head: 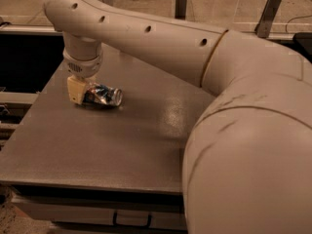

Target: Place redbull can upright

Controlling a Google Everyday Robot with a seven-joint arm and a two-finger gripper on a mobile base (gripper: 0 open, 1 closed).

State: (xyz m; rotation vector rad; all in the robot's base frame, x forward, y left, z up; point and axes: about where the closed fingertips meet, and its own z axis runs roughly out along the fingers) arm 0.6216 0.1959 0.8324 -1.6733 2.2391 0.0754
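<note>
1. The bench (122,150) is a flat grey slab with a speckled, faintly shiny top. Its front edge runs across the lower part of the view.
2. The redbull can (103,95) lies on its side on the bench's left rear part, its silver top pointing right.
3. The gripper (78,90) is low over the bench, right at the can's left end.

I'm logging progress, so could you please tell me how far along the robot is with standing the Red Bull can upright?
Nothing is finished: the redbull can lies on its side on the table. In hand: the end effector is low at the can's left-hand end in the view. Left: lifting it, standing it upright, releasing.
</note>
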